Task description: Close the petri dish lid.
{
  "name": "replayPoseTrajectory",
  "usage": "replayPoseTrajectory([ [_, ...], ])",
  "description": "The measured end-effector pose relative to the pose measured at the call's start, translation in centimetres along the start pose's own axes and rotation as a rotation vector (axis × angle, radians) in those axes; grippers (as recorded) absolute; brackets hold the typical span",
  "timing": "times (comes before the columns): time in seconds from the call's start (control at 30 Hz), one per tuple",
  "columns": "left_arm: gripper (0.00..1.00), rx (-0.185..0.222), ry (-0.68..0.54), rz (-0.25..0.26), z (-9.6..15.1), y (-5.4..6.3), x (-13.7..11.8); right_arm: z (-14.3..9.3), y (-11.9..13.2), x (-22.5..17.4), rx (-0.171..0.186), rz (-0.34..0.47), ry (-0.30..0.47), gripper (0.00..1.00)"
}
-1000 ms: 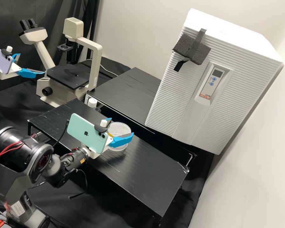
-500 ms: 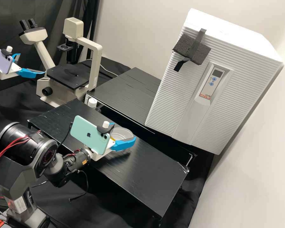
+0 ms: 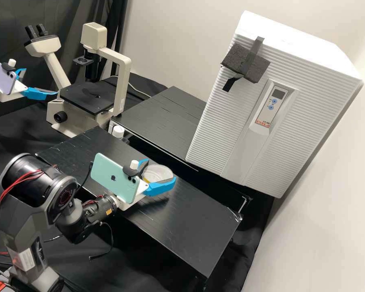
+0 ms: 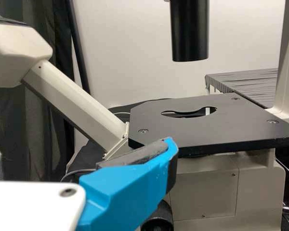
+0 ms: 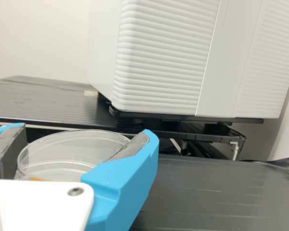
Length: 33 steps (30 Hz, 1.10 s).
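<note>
In the high view my left gripper (image 3: 41,82) stands open and empty at the upper left, by the microscope. One blue finger of this left gripper (image 4: 130,185) shows in the left wrist view. My right gripper (image 3: 159,170) is low over the black bench, shut on the clear petri dish lid (image 3: 155,175). From the right wrist view, the right gripper (image 5: 82,134) has its grey pads against opposite sides of the round lid (image 5: 72,144). A fainter clear ring shows through it. The near finger hides the lower part; whether lid and dish touch I cannot tell.
A microscope (image 3: 89,97) stands at the back left. Behind the low black bench (image 3: 190,219) is a second black platform (image 3: 162,117), with a large white ribbed cabinet (image 3: 223,134) at the right. A white-capped bottle (image 3: 118,131) stands between bench and platform.
My right gripper has moved a little right and down in the high view, and the clear lid has shifted with it. The left arm has kept still.
</note>
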Motion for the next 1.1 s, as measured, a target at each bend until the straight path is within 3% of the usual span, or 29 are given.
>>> replayPoseTrajectory([
  [0.17,1.0,0.0,0.0,0.0,0.0,0.0,0.0,0.3,0.7,-0.6,0.028,0.029,0.005,0.0],
  [0.53,1.0,0.0,0.0,0.0,0.0,0.0,0.0,0.1,1.2,-1.2,0.052,0.029,0.032,0.0],
  [0.8,1.0,0.0,0.0,0.0,0.0,0.0,0.0,-0.5,1.0,-1.2,0.044,0.005,0.074,0.0],
  [1.1,1.0,0.0,0.0,0.0,0.0,0.0,0.0,-0.2,0.4,-0.6,0.035,-0.018,0.056,0.0],
])
